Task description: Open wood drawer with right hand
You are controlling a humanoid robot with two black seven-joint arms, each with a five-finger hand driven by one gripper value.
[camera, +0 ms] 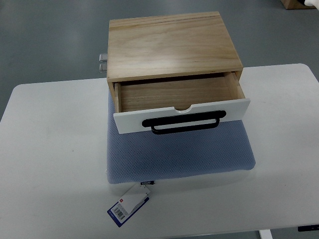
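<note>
A light wood drawer box [172, 45] stands at the back of the white table [50, 149], on a blue-grey cushion [179, 152]. Its drawer [177, 92] is pulled out toward me and shows a bare wooden inside. The drawer's white front panel [129, 122] carries a black bar handle [184, 122]. No robot hand or arm shows anywhere in the top view.
A blue and white tag [128, 205] hangs off the cushion's front edge onto the table. A metal clamp part [102, 62] sticks out behind the box at the left. Grey floor lies beyond the table's far edge, with a cardboard box corner [299, 3] at top right.
</note>
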